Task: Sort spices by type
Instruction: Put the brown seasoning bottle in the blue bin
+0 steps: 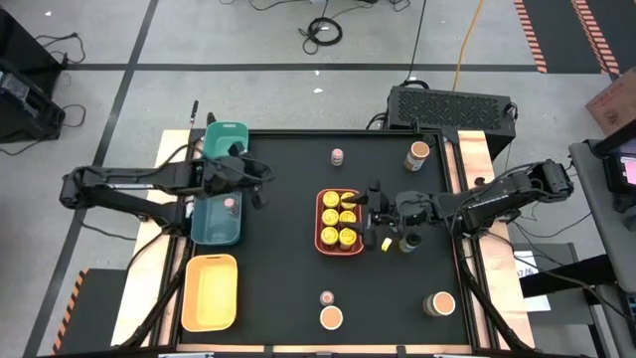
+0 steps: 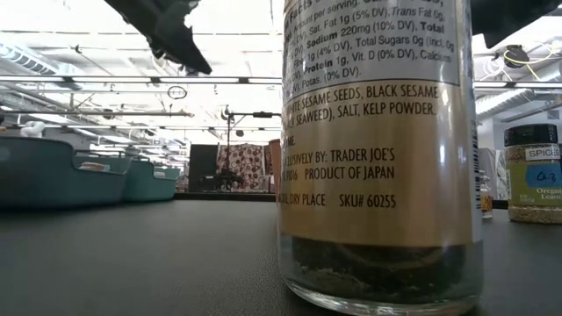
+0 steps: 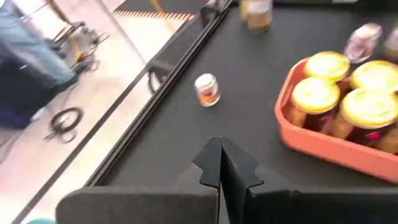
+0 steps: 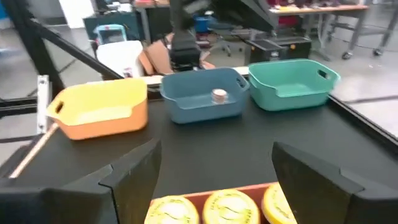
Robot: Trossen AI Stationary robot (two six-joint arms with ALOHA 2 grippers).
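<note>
Six yellow-lidded jars [image 1: 339,220] packed in the coral tray [image 1: 320,221] at the table's [image 1: 288,278] middle. One pinkish-lidded jar [image 1: 231,201] inside the blue tray [image 1: 213,231] by the left edge — another [image 1: 337,155] loose near the far edge, a third [image 1: 326,297] near the front edge. Tan-lidded jars [image 1: 331,318] along the front edge and toward the far right corner. Right gripper [image 1: 364,211] just over the coral tray's right rim, fingers spread, holding nothing. Left gripper [image 3: 221,163] above the mat between the blue and coral trays, pinched together, empty.
</note>
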